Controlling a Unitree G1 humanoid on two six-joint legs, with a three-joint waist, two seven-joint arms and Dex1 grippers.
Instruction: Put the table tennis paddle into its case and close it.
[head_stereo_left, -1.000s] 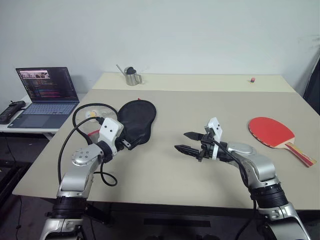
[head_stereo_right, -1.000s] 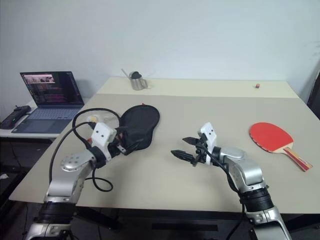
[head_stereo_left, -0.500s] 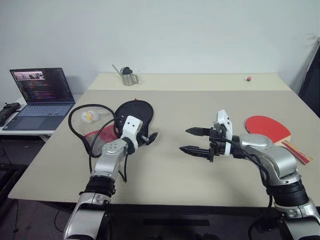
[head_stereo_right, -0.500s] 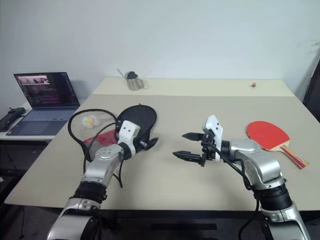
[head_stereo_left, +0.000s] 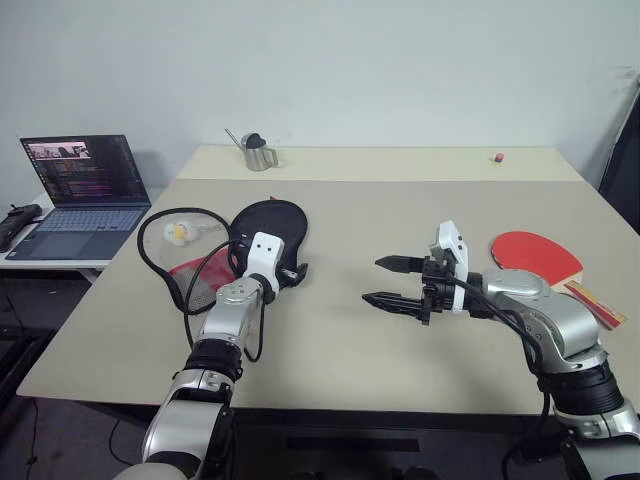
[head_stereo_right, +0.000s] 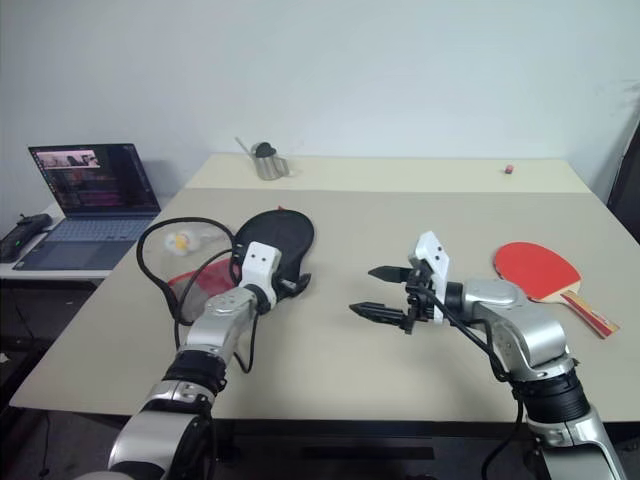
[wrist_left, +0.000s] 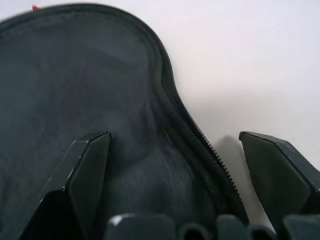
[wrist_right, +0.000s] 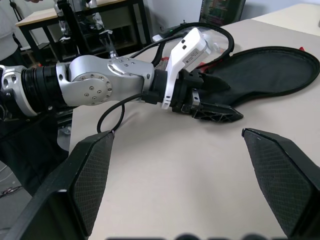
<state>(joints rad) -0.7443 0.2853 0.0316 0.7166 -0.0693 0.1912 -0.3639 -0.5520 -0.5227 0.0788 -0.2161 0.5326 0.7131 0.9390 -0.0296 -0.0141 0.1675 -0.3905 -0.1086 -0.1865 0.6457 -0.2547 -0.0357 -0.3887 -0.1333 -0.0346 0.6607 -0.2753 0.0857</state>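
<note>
One table tennis paddle (head_stereo_left: 538, 255), one case (head_stereo_left: 268, 228); two grippers, left gripper (head_stereo_left: 293, 273) and right gripper (head_stereo_left: 383, 281), jaws wide apart, holding nothing.

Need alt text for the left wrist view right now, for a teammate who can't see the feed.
The left claw, its two black fingers spread open, is at the narrow neck of the black fabric case. One finger is over the fabric, the other over the beige table. The zipper edge runs between them.
</note>
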